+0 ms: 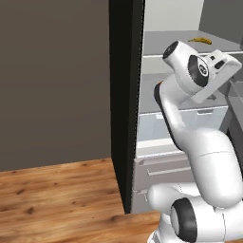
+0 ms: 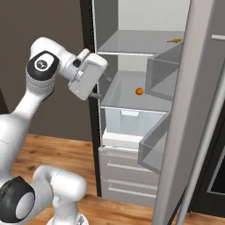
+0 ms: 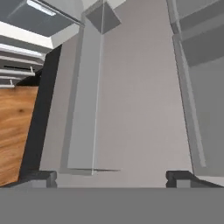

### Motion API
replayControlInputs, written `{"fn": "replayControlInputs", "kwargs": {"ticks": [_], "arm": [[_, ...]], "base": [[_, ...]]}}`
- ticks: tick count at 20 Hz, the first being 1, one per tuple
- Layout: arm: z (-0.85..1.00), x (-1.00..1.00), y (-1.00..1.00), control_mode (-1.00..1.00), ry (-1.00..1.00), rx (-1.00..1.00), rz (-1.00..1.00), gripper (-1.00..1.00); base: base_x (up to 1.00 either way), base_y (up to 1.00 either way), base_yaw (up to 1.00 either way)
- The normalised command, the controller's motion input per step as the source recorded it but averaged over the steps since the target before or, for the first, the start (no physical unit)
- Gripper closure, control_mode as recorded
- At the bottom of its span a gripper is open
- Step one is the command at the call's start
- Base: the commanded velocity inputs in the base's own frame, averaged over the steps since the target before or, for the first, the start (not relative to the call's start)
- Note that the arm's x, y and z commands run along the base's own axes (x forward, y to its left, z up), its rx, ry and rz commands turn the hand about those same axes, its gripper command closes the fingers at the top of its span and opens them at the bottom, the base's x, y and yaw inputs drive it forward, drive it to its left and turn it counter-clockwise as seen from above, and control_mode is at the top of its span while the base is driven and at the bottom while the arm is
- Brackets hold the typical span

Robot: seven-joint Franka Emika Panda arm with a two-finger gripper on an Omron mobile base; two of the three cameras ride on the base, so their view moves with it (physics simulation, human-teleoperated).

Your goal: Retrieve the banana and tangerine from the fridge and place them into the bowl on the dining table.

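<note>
The grey fridge (image 2: 132, 48) stands open. A small yellow banana (image 2: 175, 41) lies at the right of its upper shelf, and the banana (image 1: 198, 41) also appears just above my arm. One shelf lower rests the tiny orange tangerine (image 2: 139, 91). My gripper (image 2: 101, 87) hovers at the front left of that lower shelf, well left of the tangerine and touching nothing. In the hand view the gripper (image 3: 111, 178) is open, its dark fingertips (image 3: 41, 176) far apart with only fridge surfaces beyond them. The bowl and the dining table are out of view.
The open fridge door (image 2: 193, 114) stands at the right, its bins (image 2: 163, 77) jutting toward the shelves. A clear drawer (image 2: 132, 123) and grey lower drawers (image 2: 127, 171) sit below. A dark wall (image 1: 52, 80) and wooden floor (image 1: 57, 199) lie left.
</note>
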Motion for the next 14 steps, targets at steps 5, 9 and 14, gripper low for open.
{"fn": "replayControlInputs", "kwargs": {"ticks": [5, 9, 14], "arm": [[0.00, 1.00, -0.76, -1.00, 0.21, 0.00, -0.02, -1.00], [0.02, 0.99, -0.81, -1.00, 0.20, 0.00, -0.03, -1.00], [0.13, 0.45, -0.93, -1.00, 0.09, -0.01, -0.08, -1.00]], "base": [[0.00, 0.00, 0.00], [0.00, 0.00, 0.00], [0.00, 0.00, 0.00]]}}
